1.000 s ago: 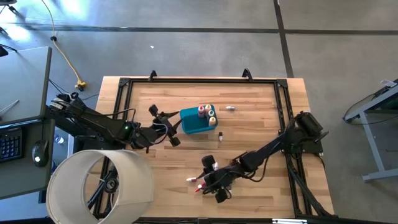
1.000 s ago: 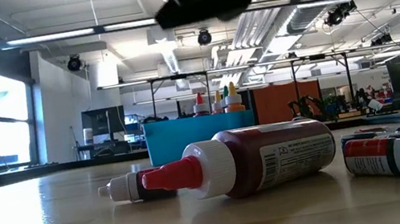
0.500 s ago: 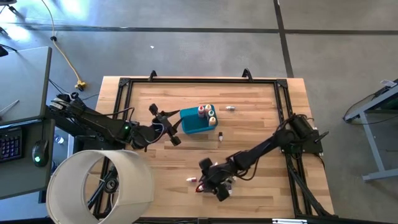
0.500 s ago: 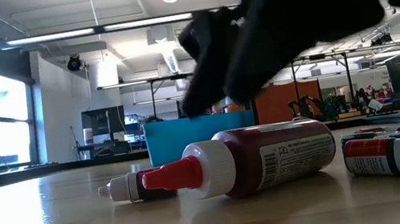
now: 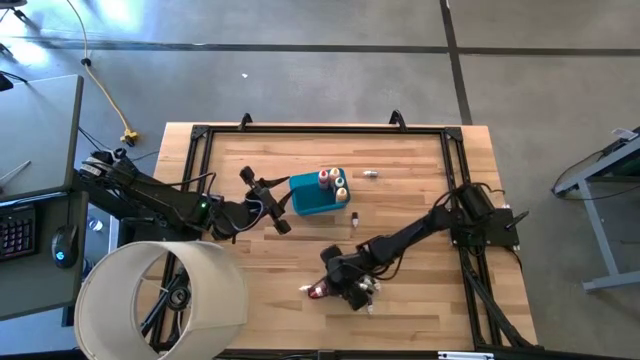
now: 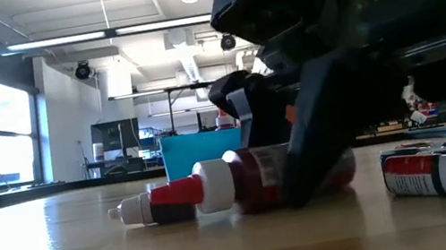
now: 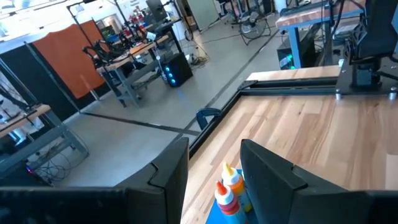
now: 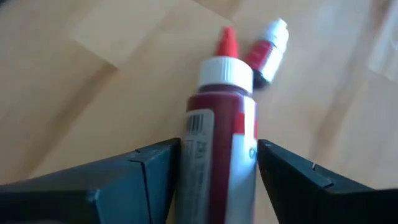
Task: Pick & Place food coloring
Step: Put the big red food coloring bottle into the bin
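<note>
A dark-red squeeze bottle (image 8: 217,143) with a white collar and red tip lies on its side on the table, near the front. My right gripper (image 5: 338,290) has come down over it, one finger on each side of its body. A tiny dark-red vial (image 8: 268,53) lies just past the bottle's tip. Several food coloring bottles (image 5: 333,180) stand upright in a blue tub (image 5: 310,197) at mid-table. My left gripper (image 5: 268,203) hovers open beside the tub's left side, holding nothing. My right gripper pinches the dark-red bottle's body (image 8: 186,155) between its two fingers, behind the white collar. The fingers slant down from the table's right and lie along the bottle, one on each long side. The bottle lies on its side on the table (image 6: 242,185).
A red-and-white labelled tube (image 6: 444,170) lies close to the right of the held bottle. A small white vial (image 5: 371,173) and a dark vial (image 5: 354,218) lie near the tub. A big white cylinder (image 5: 160,300) stands at the front left corner.
My right gripper has come down and tipped steeper, moving a little toward the far edge, and its fingers now stand on either side of the dark-red bottle. The bottle has slid slightly along the table toward the tiny vial.
</note>
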